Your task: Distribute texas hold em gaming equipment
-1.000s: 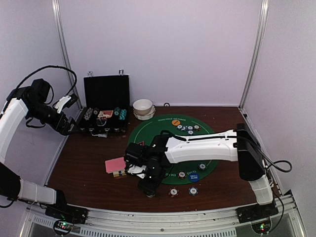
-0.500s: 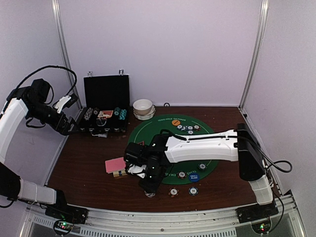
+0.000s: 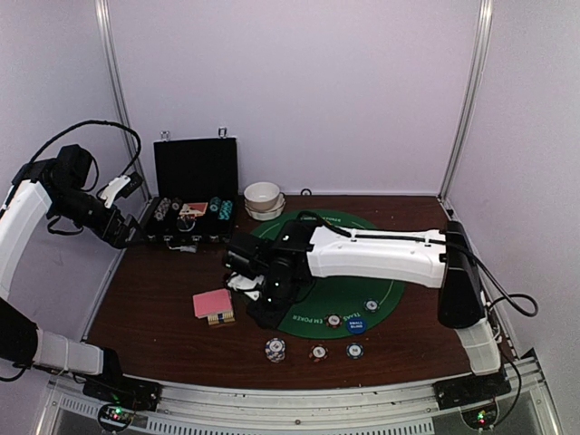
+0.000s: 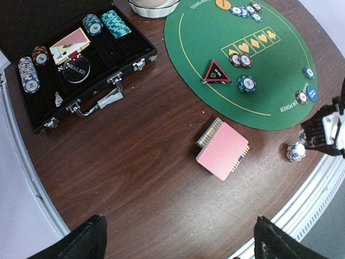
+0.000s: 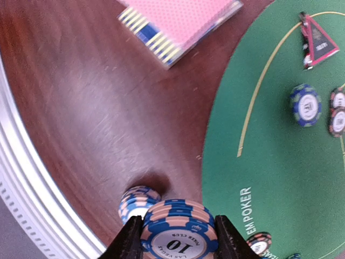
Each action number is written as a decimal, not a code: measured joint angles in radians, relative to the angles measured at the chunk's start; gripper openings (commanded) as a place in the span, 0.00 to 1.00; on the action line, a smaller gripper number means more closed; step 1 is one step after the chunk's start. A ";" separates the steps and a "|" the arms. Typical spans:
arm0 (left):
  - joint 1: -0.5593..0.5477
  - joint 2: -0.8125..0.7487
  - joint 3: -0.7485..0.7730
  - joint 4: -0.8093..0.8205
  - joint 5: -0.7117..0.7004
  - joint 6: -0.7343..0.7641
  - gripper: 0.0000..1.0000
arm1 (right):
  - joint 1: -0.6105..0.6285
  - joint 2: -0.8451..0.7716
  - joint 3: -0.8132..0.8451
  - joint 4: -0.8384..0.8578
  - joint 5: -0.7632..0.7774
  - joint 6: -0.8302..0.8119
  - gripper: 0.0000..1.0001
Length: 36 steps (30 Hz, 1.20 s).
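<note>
1. The held chip stack, blue-and-salmon striped discs with a "10" on the top face, sits between the right fingers. The fingers are partly closed and press its rim from both sides, holding it above the table.
2. Handling, as I judge it: the chips are small, stiff and light. They are also smooth and loose on one another, so a stack could shear or spill. A pinch across the rim at mid-height, with the stack kept level, looks safest.
3. Under those fingers, slightly toward the near table edge, a second chip stack stands on the wood. Just to their right the green mat begins.
4. To the left of the fingers lies the pink-backed deck. The red triangle token is farther ahead, on the left part of the mat.
5. The left fingers are spread wide with nothing between them, high over the table. The open case lies just to their right.
</note>
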 measured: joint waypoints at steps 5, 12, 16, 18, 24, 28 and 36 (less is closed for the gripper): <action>0.000 0.000 0.000 0.000 0.000 0.000 0.98 | -0.091 0.060 0.133 0.001 0.046 0.044 0.07; 0.000 -0.005 0.000 0.000 -0.001 0.000 0.98 | -0.217 0.223 0.281 0.026 0.064 0.096 0.07; 0.000 -0.005 0.000 0.000 -0.001 0.000 0.98 | -0.238 0.278 0.285 0.031 0.061 0.113 0.07; 0.000 -0.005 0.000 0.000 -0.001 0.000 0.98 | -0.235 0.294 0.286 0.035 0.051 0.122 0.07; 0.000 -0.005 0.000 0.000 -0.001 0.002 0.98 | -0.219 0.299 0.286 0.051 0.022 0.134 0.07; 0.000 -0.005 0.000 0.000 -0.001 0.002 0.98 | -0.211 0.299 0.286 0.059 0.006 0.143 0.08; 0.000 -0.005 -0.005 0.000 0.000 0.002 0.97 | -0.206 0.327 0.299 0.067 -0.007 0.157 0.29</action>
